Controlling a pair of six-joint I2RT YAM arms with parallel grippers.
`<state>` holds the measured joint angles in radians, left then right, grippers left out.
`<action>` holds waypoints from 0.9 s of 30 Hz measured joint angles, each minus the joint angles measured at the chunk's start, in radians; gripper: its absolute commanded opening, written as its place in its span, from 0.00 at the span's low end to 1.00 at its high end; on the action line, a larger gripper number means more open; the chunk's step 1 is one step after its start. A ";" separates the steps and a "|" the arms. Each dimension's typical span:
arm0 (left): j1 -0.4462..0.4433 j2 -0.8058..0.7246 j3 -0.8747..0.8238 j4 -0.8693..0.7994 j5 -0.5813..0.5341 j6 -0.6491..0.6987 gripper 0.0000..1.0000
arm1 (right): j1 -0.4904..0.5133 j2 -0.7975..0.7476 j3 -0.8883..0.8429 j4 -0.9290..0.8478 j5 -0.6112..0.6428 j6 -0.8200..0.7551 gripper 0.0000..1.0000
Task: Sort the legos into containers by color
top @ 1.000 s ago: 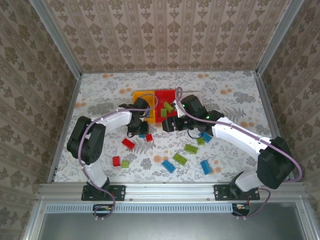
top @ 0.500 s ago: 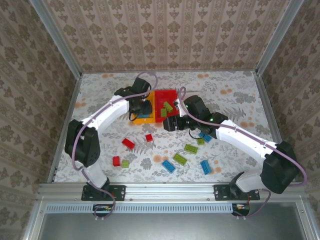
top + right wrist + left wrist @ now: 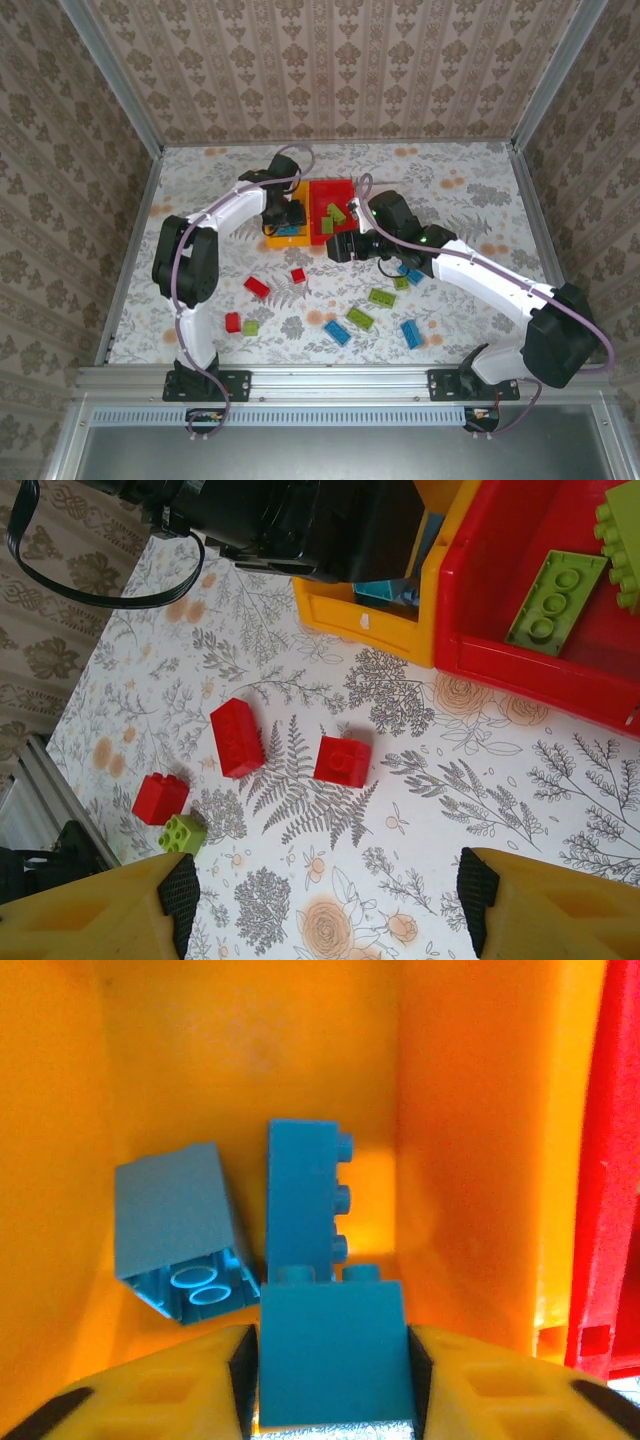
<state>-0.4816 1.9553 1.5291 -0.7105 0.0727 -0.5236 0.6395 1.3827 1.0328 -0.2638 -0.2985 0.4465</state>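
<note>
Setting: a floral-print bench (image 3: 200, 200), walled on three sides in patterned wallpaper.
Near edge: loose legos lie scattered on the print. A red brick (image 3: 232, 322) sits just beside a small green brick (image 3: 250, 327), with a blue brick (image 3: 337, 331) and a green plate (image 3: 361, 319) to their right.
Mid-bench: two more red bricks (image 3: 257, 288) (image 3: 298, 275) lie apart on the print.
Right pincer (image 3: 325, 885): released, its fingers spread wide above the bench, short of the bins.
Left pincer (image 3: 333, 1380): opening to let go of a blue brick (image 3: 333, 1345), down inside the yellow-orange bin (image 3: 470, 1110).
Yellow-orange bin: two other blue bricks (image 3: 180, 1230) (image 3: 305, 1195) lie tipped on its floor.
Red bin (image 3: 325, 190): touching the yellow-orange bin's right side, it holds lime green pieces (image 3: 337, 213).
</note>
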 measured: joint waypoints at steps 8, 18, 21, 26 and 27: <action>0.001 -0.084 -0.072 0.030 0.014 -0.008 0.60 | 0.000 0.000 0.000 -0.002 0.003 0.002 0.72; 0.001 -0.266 -0.182 0.073 0.031 -0.035 0.41 | 0.000 0.016 -0.037 -0.067 0.075 -0.027 0.70; -0.002 -0.238 -0.180 0.072 0.040 -0.032 0.37 | 0.000 0.024 -0.047 -0.088 0.083 -0.028 0.70; -0.013 -0.154 -0.163 0.036 0.009 -0.013 0.60 | 0.000 0.026 -0.047 -0.087 0.085 -0.027 0.70; -0.017 -0.145 -0.163 0.030 0.000 -0.008 0.60 | 0.000 0.026 -0.047 -0.087 0.085 -0.027 0.70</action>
<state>-0.4984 1.8099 1.3666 -0.6807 0.0727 -0.5316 0.6399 1.4090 0.9859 -0.3508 -0.2131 0.4194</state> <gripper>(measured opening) 0.579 0.705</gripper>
